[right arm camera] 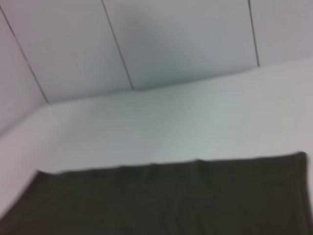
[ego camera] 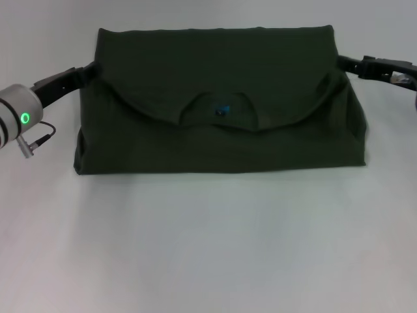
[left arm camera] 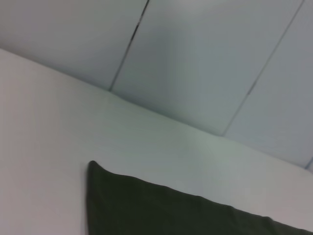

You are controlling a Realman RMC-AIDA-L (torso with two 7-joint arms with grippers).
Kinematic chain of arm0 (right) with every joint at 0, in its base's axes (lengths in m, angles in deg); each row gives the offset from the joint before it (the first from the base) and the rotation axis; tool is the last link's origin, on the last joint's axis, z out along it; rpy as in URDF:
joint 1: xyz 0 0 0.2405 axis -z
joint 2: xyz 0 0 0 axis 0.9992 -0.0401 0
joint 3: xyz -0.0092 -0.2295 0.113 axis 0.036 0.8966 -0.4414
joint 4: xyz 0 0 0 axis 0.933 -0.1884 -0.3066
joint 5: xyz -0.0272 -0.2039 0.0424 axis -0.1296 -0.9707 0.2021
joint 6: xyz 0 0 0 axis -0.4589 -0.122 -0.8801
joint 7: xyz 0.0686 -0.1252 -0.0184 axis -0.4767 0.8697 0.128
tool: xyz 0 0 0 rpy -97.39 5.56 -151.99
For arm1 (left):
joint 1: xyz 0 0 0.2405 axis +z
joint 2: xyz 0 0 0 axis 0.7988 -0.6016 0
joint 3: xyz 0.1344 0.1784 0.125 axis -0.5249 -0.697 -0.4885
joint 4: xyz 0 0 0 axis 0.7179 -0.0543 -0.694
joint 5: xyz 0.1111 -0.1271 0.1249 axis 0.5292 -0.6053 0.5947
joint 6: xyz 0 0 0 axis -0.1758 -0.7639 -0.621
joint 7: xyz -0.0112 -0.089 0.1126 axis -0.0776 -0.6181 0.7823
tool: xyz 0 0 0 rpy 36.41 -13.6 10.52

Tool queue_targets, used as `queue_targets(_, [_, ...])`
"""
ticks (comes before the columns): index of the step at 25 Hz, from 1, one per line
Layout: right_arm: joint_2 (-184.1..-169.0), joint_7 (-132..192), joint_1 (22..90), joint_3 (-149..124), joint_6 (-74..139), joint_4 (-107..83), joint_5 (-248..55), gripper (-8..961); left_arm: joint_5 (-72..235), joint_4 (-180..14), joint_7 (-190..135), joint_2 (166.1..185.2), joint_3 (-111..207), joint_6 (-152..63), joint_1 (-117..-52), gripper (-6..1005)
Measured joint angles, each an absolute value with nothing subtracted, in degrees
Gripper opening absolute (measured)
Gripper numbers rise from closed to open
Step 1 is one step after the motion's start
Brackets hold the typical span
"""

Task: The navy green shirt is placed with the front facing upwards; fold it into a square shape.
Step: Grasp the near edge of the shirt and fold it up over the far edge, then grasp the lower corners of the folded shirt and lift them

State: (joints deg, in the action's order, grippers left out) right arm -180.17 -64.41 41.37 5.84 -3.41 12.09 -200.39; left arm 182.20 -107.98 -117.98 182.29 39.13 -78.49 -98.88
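Head view shows you the navy green shirt (ego camera: 221, 98) half-folded, each end effector at a side edge, grip unreadable; fold sides inward next.

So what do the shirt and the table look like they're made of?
The shirt looks like soft matte knit cloth, probably cotton: it folds in soft rounded edges and shows no shine. The table looks like a smooth, hard white surface, perhaps laminate; the exact material is unclear.
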Motion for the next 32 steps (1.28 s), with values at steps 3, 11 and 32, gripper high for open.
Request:
queue_targets(3, [-180.22,-64.5,43.2,5.9,-7.8,13.8,-198.2,628,181.9,-109.6,-118.6,182.32,39.1,-83.9,-96.5,588])
queue_targets(11, [-177.5,-73.8,48.3,10.8,-18.8,15.8,-199.9,694,182.1,-115.3,-118.6,182.31,39.0,-101.8,-88.7,605])
queue_targets(32, [-177.24,-78.9,55.4,11.2,-34.0,19.6,-199.6,854,182.7,-121.6,-111.4,184.64,23.4,-97.7,-79.6,829])
